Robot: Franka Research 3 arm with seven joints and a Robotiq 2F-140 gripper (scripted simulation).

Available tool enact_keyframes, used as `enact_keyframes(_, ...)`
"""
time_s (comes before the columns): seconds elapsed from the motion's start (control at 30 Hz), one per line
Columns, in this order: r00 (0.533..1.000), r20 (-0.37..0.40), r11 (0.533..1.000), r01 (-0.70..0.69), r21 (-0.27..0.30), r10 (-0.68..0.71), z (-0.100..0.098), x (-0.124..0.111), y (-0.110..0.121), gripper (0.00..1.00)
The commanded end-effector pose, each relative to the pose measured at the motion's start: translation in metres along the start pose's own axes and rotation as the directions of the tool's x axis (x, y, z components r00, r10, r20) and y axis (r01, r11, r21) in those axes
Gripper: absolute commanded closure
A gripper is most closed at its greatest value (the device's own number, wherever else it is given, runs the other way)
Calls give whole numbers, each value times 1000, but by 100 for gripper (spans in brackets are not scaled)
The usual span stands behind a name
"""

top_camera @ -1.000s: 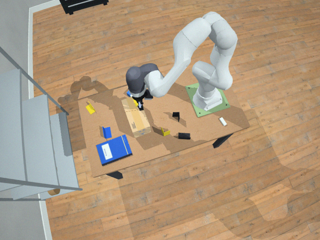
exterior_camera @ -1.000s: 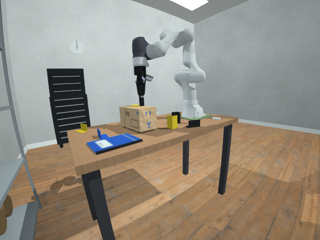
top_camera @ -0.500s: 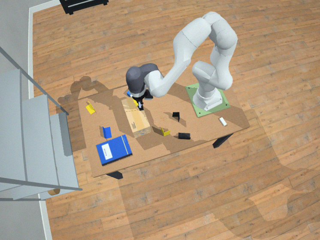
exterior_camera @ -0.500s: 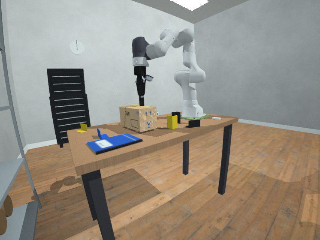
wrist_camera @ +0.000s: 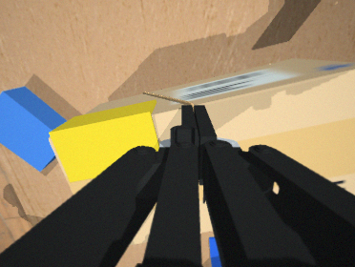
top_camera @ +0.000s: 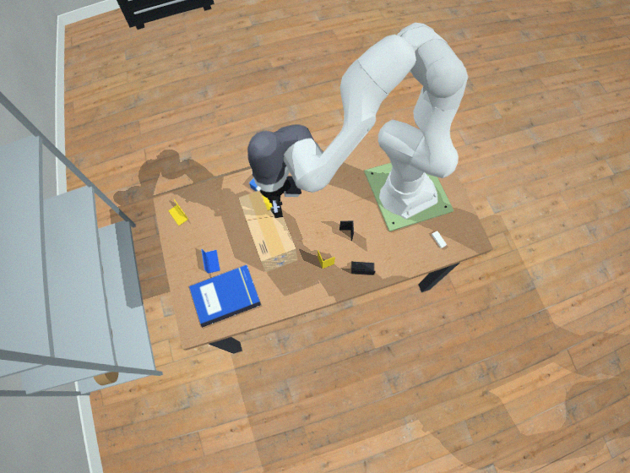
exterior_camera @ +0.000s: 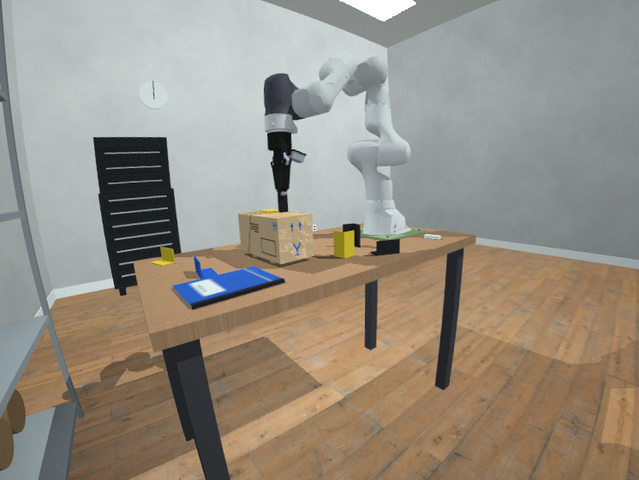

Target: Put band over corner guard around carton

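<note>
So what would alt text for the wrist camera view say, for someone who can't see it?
Two black gripper fingers pinch a thin tan band at the top edge of a cardboard carton. A yellow corner guard sits on the carton's corner, just left of the fingers.

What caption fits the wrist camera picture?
Pincer pinching the thin band over the carton, beside the yellow corner guard.
</note>
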State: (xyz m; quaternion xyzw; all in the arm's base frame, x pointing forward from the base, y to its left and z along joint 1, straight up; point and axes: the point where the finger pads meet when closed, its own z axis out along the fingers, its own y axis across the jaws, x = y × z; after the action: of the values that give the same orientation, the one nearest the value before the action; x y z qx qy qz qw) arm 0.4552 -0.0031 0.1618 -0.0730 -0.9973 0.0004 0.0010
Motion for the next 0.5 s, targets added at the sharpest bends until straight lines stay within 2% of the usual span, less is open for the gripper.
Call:
enact_keyframes(0.0, 1000, 2, 1000, 4, -1, -4, 0, -1, 1, 90)
enact_keyframes(0.47, 1000, 2, 1000, 4, -1, -4, -9, -1, 1, 90)
